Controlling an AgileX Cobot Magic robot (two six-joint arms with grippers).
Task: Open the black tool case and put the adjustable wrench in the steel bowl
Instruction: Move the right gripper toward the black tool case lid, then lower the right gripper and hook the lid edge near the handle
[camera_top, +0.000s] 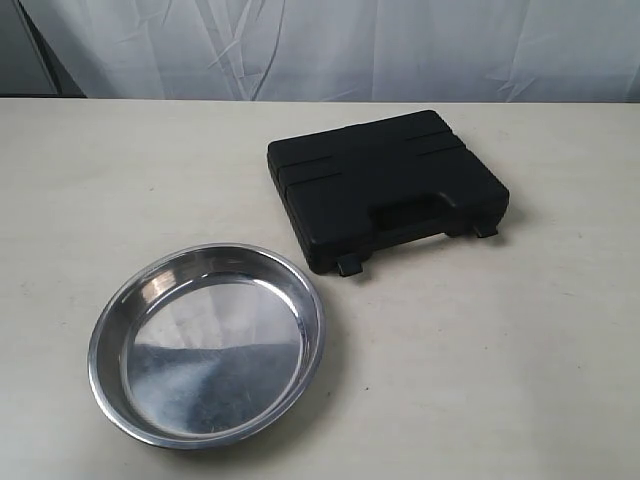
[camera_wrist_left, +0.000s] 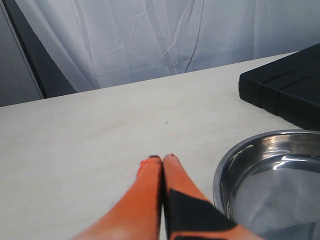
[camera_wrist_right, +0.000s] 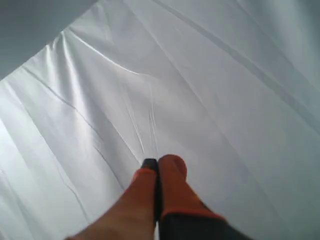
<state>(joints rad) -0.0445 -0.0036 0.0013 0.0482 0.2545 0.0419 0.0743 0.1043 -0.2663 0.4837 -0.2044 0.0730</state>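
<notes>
The wrench cannot be seen; the case (camera_top: 388, 185) lies shut with its ribbed lid (camera_top: 370, 160) on top, so the wrench is presumably inside, in one of its recesses. By its kind it should be small, stiff, dense for its size and slick on the metal head; the handle looks the better place to pinch it, across the narrow width, once the lid is up. The case itself is rigid moulded plastic, flat and probably fairly light, so it may slide on the bench (camera_top: 500, 380) when pushed; it sits toward the far right of the bench, turned at an angle, with its handle (camera_top: 412, 212) and two latches (camera_top: 350, 264) on the near edge. The latches jut out past that edge, and whether they are undone I cannot tell; they are the first place to work, then the front lip of the lid beside the handle. The bowl (camera_top: 207, 343) stands near left, close to the case but apart from it, with nothing in it; thin, hard and slippery, it could skid if knocked. The left hand (camera_wrist_left: 162, 158) is held level well above the bench, away from the bowl, fingertips pressed together and holding nothing; the right hand (camera_wrist_right: 159, 165) is likewise closed and empty, aimed at the white curtain (camera_wrist_right: 200, 75).
</notes>
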